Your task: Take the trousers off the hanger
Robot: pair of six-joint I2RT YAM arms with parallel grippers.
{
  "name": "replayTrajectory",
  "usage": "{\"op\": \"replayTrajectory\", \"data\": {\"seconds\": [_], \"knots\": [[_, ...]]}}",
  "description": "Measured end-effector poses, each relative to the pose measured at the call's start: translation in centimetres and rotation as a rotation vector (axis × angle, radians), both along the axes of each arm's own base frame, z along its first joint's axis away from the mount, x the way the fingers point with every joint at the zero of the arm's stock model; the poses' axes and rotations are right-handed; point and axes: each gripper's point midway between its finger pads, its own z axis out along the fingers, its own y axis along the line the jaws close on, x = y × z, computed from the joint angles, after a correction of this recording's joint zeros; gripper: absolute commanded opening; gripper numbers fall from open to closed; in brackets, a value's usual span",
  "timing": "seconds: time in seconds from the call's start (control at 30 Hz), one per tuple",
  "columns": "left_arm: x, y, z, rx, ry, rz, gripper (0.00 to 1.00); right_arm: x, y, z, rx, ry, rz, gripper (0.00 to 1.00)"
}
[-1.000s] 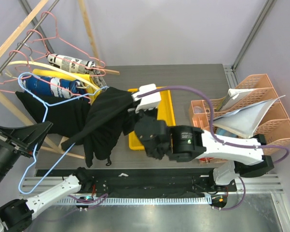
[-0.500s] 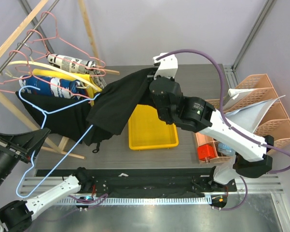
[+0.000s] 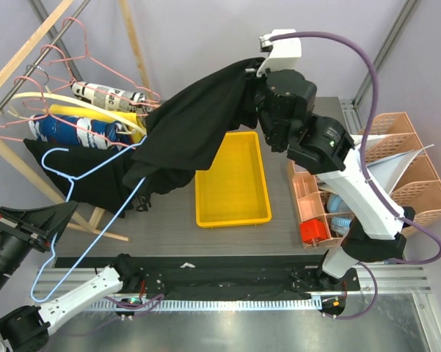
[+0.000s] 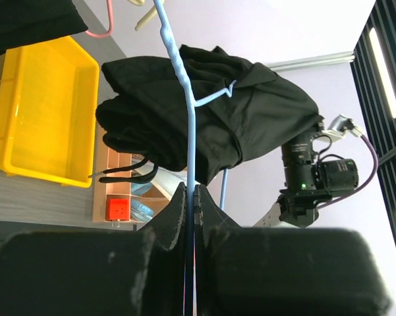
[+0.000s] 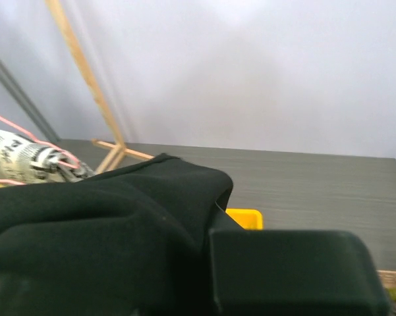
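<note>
The black trousers [image 3: 194, 128] hang stretched in the air between the two arms. My right gripper [image 3: 257, 77] is shut on their upper end, high above the far edge of the table. In the right wrist view, cloth [image 5: 118, 224] covers the right gripper [image 5: 214, 217]. The lower end of the trousers still lies over the light-blue wire hanger [image 3: 66, 176]. My left gripper [image 3: 50, 236] is shut on the hanger's wire at the left. In the left wrist view, the hanger [image 4: 190, 131] runs up out of the shut left gripper [image 4: 191, 192] into the trousers [image 4: 250, 125].
A yellow tray [image 3: 231, 187] lies mid-table mostly uncovered. The wooden rack [image 3: 29, 44] on the left carries pink hangers [image 3: 66, 51], patterned garments and another black garment [image 3: 95, 180]. An orange organiser [image 3: 315, 202] and paper-filled baskets [image 3: 396, 169] stand on the right.
My right arm has swung up and back to the right with the trousers, from high over the tray to high above the table's far edge. The cloth is pulled taut. The left gripper has barely shifted.
</note>
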Motion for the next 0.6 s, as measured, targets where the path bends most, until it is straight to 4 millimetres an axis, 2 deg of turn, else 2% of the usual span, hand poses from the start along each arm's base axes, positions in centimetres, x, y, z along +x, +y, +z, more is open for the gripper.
{"op": "replayTrajectory", "data": {"seconds": [0.23,0.37,0.47,0.6], "knots": [[0.2,-0.1,0.3,0.046,-0.023,-0.003,0.0,-2.3,0.0,5.1,0.191,-0.061,0.132,0.01],[0.8,-0.4,0.2,0.107,-0.031,0.006,0.0,-3.9,-0.5,6.7,0.279,-0.073,0.203,0.01],[1.6,-0.7,-0.4,0.161,-0.03,0.018,0.0,-5.0,-1.8,7.4,0.314,-0.082,0.216,0.01],[2.7,-1.5,-2.4,0.249,-0.002,0.017,0.0,-7.1,-4.7,7.8,0.358,-0.082,0.222,0.01]]}}
